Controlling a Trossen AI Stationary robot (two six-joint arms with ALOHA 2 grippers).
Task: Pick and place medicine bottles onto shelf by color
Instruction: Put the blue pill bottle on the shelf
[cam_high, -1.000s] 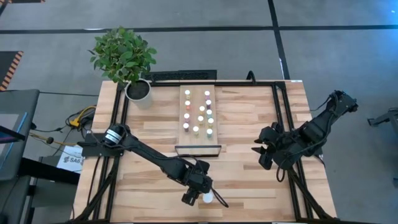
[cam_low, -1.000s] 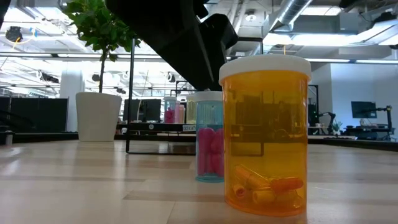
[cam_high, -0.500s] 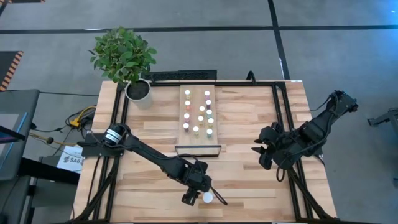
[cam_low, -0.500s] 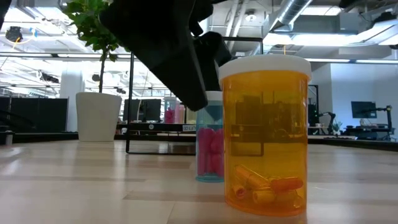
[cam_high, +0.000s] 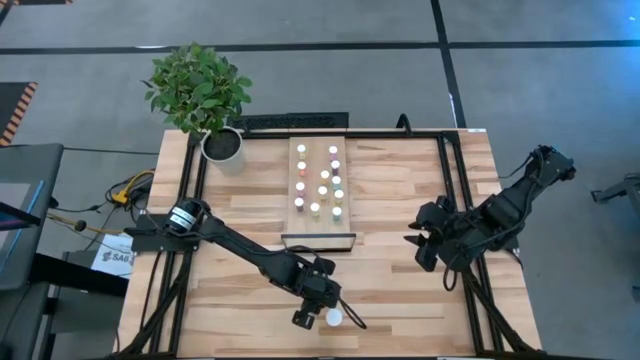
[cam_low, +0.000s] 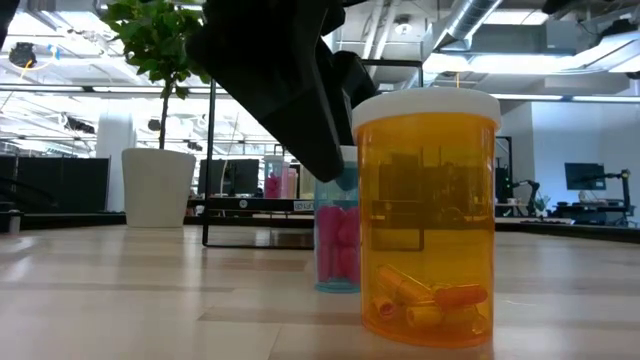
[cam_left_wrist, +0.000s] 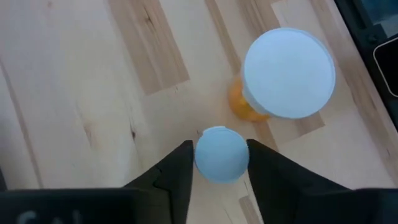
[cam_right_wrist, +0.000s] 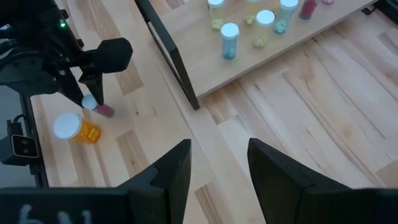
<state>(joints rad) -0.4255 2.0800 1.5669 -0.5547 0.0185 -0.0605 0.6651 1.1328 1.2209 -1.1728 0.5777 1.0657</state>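
A: How far along am I?

B: Most medicine bottles (cam_high: 320, 184) stand on the shelf (cam_high: 292, 222). Two remain near the worktop (cam_high: 400, 300) front edge: the pink bottle (cam_low: 338, 232) and the big orange bottle (cam_low: 427, 215).

A: Orientation?

B: Both upright, long axes vertical, caps up. My left tool (cam_left_wrist: 221, 163) straddles the pink bottle's cap, fingers closed in, touching it on both sides. Right tool (cam_right_wrist: 219, 160) waits at the right, spread.

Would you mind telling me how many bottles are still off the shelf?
2, both near the table's front edge: the big orange bottle and the small pink bottle beside it, which the left pincer straddles. The shelf holds the rest; none appears hidden.
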